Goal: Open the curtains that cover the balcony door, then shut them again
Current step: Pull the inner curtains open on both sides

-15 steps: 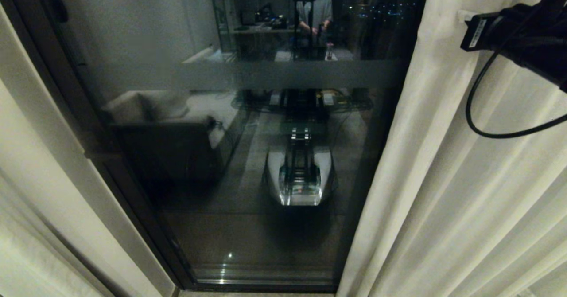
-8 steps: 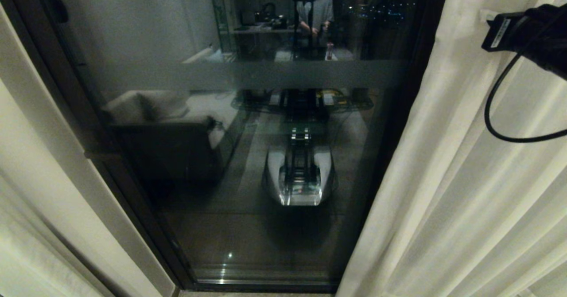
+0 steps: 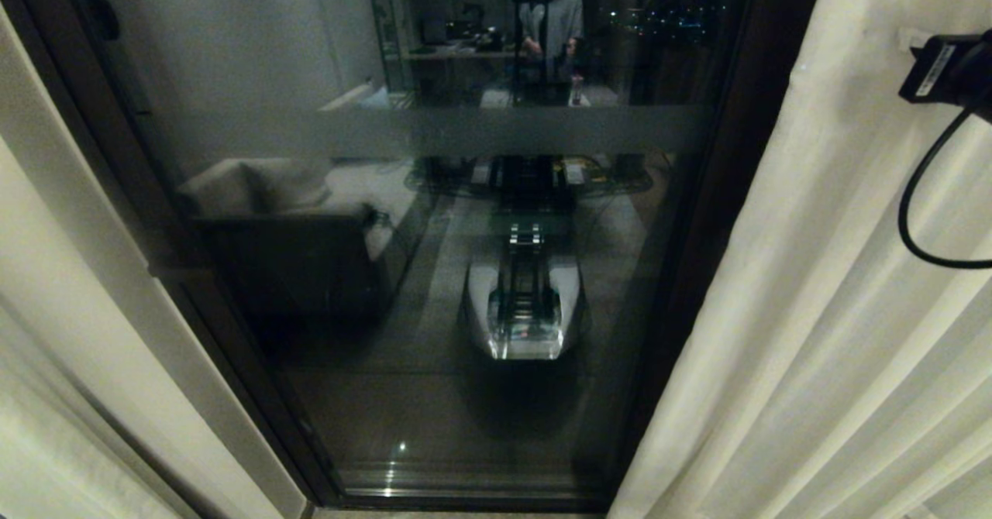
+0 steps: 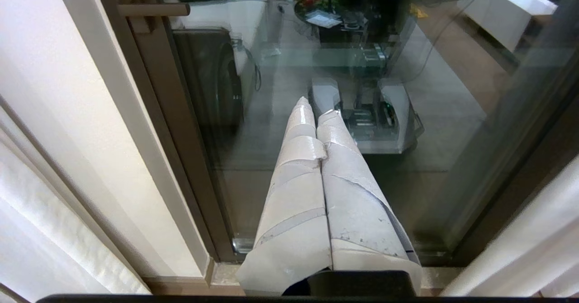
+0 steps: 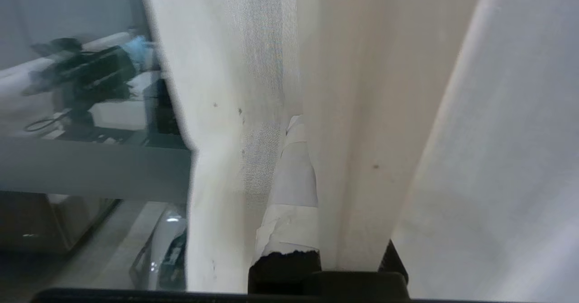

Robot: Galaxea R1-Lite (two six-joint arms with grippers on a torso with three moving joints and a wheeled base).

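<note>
head view filled mostly by the balcony door (image 3: 434, 271), dark glass in a near-black frame, a frosted band running across its upper part. reflected in the glass: the robot's pale base, a sofa, and a person standing far back. hanging to either side, the curtains, parted: the right panel (image 3: 814, 310) broad and pleated, falling from top to floor along the door's right frame post; the left panel (image 3: 46, 395) only a strip at the near left edge, beside a pale wall jamb. at the upper right edge, part of the right arm's dark wrist against the right panel, a black cable looping below it. seen from the right wrist, the right gripper (image 5: 296, 126) pinching a fold of the right panel (image 5: 353, 113), one taped finger showing, the other hidden behind the cloth. seen from the left wrist, the left gripper (image 4: 316, 113) with taped fingers pressed together on nothing, hanging low before the glass, near the door's left frame and touching neither curtain.
</note>
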